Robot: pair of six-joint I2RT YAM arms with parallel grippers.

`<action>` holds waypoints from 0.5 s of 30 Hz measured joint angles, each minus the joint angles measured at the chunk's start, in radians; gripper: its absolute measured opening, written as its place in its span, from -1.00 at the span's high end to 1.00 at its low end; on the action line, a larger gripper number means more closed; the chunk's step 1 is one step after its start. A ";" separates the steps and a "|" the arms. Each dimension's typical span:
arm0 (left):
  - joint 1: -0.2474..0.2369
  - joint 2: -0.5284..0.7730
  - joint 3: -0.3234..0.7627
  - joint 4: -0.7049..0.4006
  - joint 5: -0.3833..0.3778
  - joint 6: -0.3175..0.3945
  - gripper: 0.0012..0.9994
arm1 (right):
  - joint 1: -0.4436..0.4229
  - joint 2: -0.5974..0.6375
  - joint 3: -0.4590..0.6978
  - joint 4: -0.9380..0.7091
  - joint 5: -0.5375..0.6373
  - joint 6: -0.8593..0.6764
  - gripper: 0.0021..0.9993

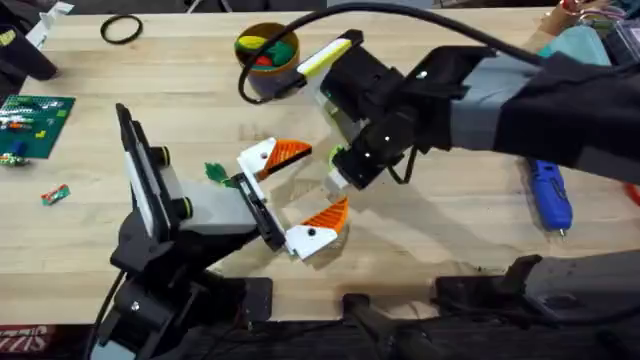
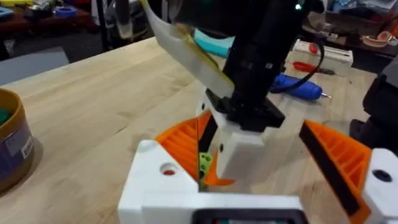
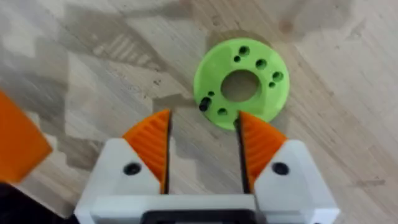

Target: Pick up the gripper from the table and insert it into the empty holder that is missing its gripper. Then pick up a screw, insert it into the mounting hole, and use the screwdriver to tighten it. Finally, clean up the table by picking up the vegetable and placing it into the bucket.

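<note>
My right gripper (image 3: 204, 118) points down at the table, open, its orange pads (image 3: 152, 140) just above a green disc (image 3: 242, 84) with a centre hole and small holes. A small black spot (image 3: 203, 106) sits at the disc's edge. My left gripper (image 1: 310, 183) lies low and wide open, its fingers on either side of the right gripper (image 2: 239, 146). The blue screwdriver (image 1: 549, 195) lies at the right. A green vegetable (image 1: 215, 172) lies beside the left arm. The bucket (image 1: 268, 78) stands at the back with coloured pieces inside. The gripper piece is in its holder on my left gripper, its screw hole still empty.
A green circuit board (image 1: 35, 120) and a small wrapped piece (image 1: 55, 194) lie at the far left, and a black ring (image 1: 120, 30) at the back left. Teal and red clutter (image 1: 585, 40) sits at the back right. A black cable (image 1: 400, 15) arches over the bucket.
</note>
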 joint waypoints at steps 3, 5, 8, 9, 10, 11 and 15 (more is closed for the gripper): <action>0.000 0.000 0.000 0.000 0.000 0.000 -0.98 | 0.008 0.006 0.000 0.024 0.005 -0.007 0.12; 0.000 0.000 0.000 0.000 0.000 0.000 -0.98 | 0.010 0.006 0.000 0.038 0.006 -0.007 0.13; 0.000 0.000 0.000 0.000 0.000 0.000 -0.98 | 0.015 0.007 0.000 0.039 0.008 -0.007 0.17; 0.000 0.000 0.000 0.000 0.000 0.000 -0.98 | 0.017 0.010 0.000 0.040 0.007 -0.007 0.20; 0.000 0.000 0.000 0.000 0.000 0.000 -0.98 | 0.019 0.014 0.000 0.040 0.008 -0.008 0.27; 0.000 0.000 0.000 0.000 0.000 0.000 -0.98 | 0.022 0.021 0.000 0.040 0.007 -0.008 0.36; 0.000 0.000 0.000 0.000 0.000 0.000 -0.98 | 0.028 0.048 0.000 0.040 0.007 -0.007 0.53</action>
